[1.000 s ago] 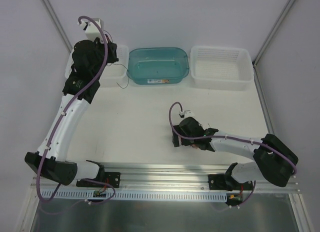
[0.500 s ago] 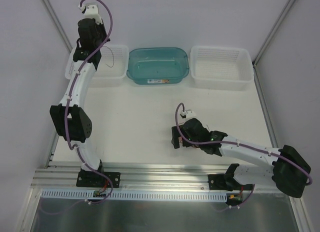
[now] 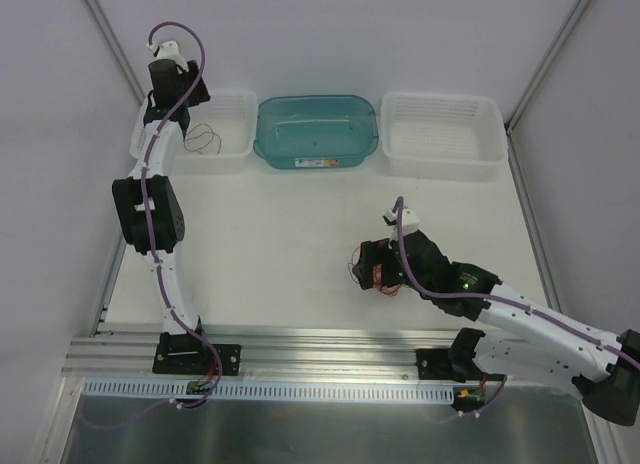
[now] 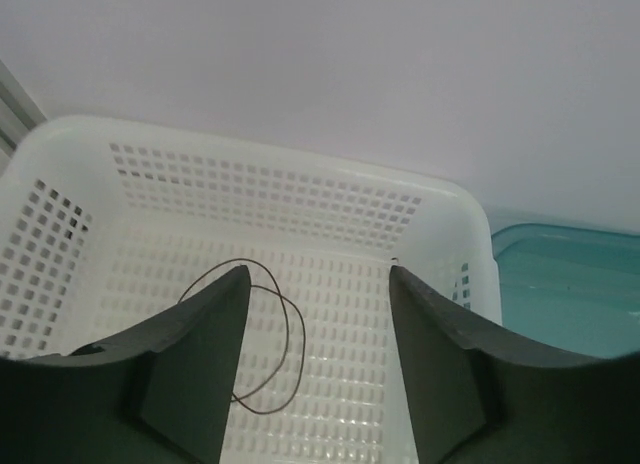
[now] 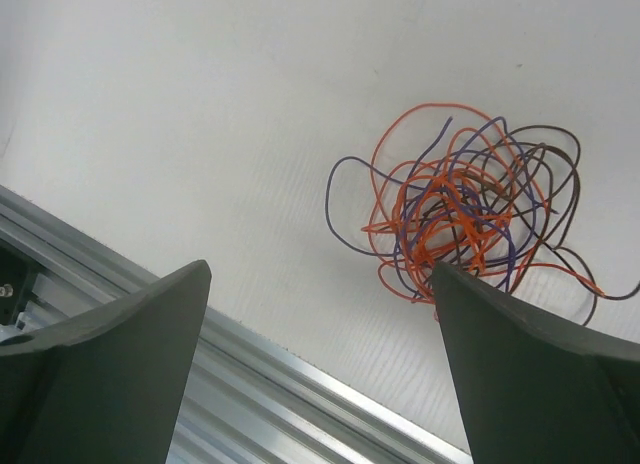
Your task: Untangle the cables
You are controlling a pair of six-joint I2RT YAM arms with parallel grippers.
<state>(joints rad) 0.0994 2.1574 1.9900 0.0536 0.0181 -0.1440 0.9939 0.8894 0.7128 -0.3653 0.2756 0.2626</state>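
Left gripper (image 4: 317, 284): fingers spread, nothing between them. It hangs over the left white basket (image 4: 250, 144) at the far-left corner of the table (image 3: 290, 224). One thin dark brown wire (image 4: 300, 329) lies loose on the basket floor in a couple of loops, partly hidden behind one finger. Not touched, as far as I can see.

Right gripper (image 5: 320, 274): fingers wide apart, gripping nothing, raised over the table near the front. The cable tangle (image 5: 465, 204) of orange, purple and brown strands sits on the table just ahead of it, off toward one finger. That fingertip overlaps its lower edge in view; can't tell if they touch. The aluminium rail (image 5: 250, 374) is just behind the gripper.

Teal bin (image 3: 316, 129) stands mid-back and a second white basket (image 3: 440, 104) back right. Both are well apart from the tangle.
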